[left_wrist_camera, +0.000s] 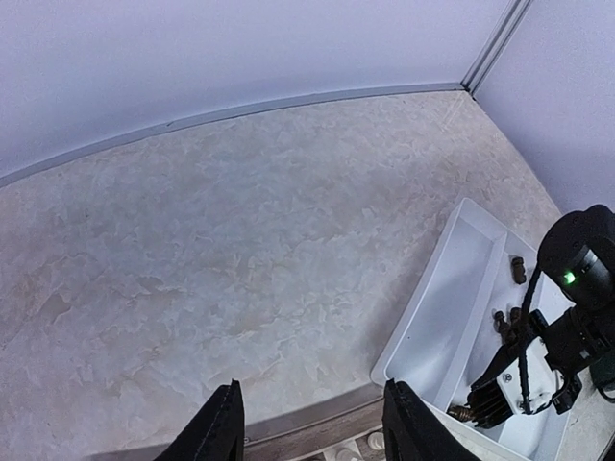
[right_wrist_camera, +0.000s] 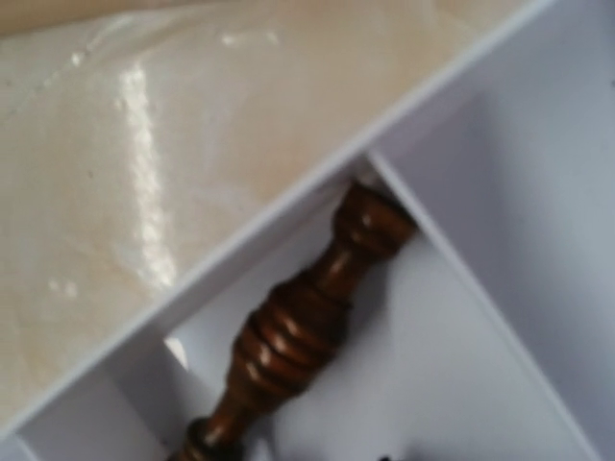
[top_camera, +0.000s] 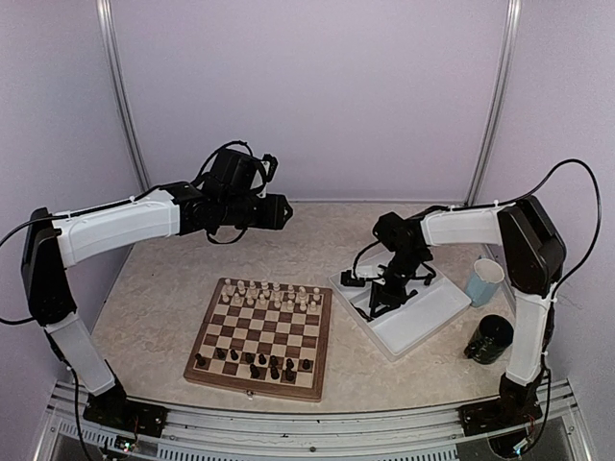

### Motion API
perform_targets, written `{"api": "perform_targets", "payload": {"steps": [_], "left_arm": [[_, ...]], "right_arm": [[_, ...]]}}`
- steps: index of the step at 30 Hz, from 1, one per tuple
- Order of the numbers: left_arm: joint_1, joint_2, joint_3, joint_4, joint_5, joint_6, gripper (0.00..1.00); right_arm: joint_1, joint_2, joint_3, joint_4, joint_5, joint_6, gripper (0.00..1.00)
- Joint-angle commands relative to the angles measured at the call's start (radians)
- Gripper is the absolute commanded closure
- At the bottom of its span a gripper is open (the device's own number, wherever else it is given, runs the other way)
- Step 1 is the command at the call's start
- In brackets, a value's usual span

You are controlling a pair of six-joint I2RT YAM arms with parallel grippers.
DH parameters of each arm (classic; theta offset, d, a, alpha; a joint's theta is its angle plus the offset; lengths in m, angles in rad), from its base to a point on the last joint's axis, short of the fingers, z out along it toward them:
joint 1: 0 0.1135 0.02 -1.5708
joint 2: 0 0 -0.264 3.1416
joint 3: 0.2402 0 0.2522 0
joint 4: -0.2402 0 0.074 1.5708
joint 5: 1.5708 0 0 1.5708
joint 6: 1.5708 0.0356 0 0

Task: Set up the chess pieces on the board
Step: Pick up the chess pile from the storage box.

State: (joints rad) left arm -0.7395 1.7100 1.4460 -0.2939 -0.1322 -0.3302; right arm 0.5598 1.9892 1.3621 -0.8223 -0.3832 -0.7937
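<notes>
- Looking down on a beige marbled counter (top_camera: 154, 279) closed in by pale lilac walls.
- Finding the board (top_camera: 258, 332) lying flat by the near edge, a little left of the middle.
- Seeing cream pieces (top_camera: 264, 294) standing along the board's two far rows and dark pieces (top_camera: 252, 362) standing, with gaps, along its near rows.
- Noting a white tray (top_camera: 434, 317) lying askew just right of the board, toward the right edge.
- Finding the left pincer (left_wrist_camera: 311, 399) hanging above the counter just beyond the board's far rim, released, with fingers (left_wrist_camera: 219, 427) spread and gripping nothing.
- Finding the right pincer (top_camera: 378, 307) reaching down into the tray's end nearest the board; being unable to tell whether released or clenched.
- Spotting one turned dark piece (right_wrist_camera: 293, 331) lying on its side in a tray compartment, head touching the corner where divider and outer wall meet.
- Noting a pale blue cup (top_camera: 485, 281) standing near the right edge, with a dark container (top_camera: 490, 338) nearer the near right corner.
</notes>
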Motion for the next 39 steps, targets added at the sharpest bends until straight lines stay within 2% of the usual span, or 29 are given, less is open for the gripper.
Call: {"api": "perform_targets", "payload": {"steps": [1, 6, 13, 18, 22, 24, 26, 33, 39], "left_arm": [[0.003, -0.019, -0.001, 0.027, 0.024, -0.016, 0.51], [0.003, -0.020, -0.004, 0.029, 0.036, -0.022, 0.51], [0.003, -0.027, -0.009, 0.018, 0.040, -0.034, 0.51], [0.002, -0.034, -0.020, 0.017, 0.040, -0.048, 0.50], [0.002, -0.034, -0.022, 0.013, 0.044, -0.057, 0.51], [0.002, -0.035, -0.021, 0.011, 0.048, -0.061, 0.51], [0.000, -0.035, -0.023, 0.013, 0.054, -0.064, 0.51], [-0.003, -0.013, -0.044, 0.061, 0.166, -0.084, 0.51], [-0.013, 0.033, -0.092, 0.249, 0.370, -0.127, 0.51]], "right_arm": [[0.022, -0.009, 0.039, -0.035, -0.046, 0.107, 0.67], [0.036, 0.006, 0.044, -0.033, -0.068, 0.168, 0.66], [0.073, 0.032, -0.010, -0.021, 0.049, 0.178, 0.66], [0.080, 0.031, -0.050, 0.010, 0.186, 0.210, 0.66], [0.071, 0.025, -0.060, 0.020, 0.256, 0.226, 0.81], [0.064, 0.019, -0.061, 0.012, 0.241, 0.220, 0.93], [0.059, 0.010, -0.066, 0.013, 0.227, 0.211, 1.00], [0.010, -0.114, -0.031, -0.016, 0.134, 0.176, 1.00], [-0.056, -0.222, 0.001, -0.005, -0.043, 0.166, 1.00]]}}
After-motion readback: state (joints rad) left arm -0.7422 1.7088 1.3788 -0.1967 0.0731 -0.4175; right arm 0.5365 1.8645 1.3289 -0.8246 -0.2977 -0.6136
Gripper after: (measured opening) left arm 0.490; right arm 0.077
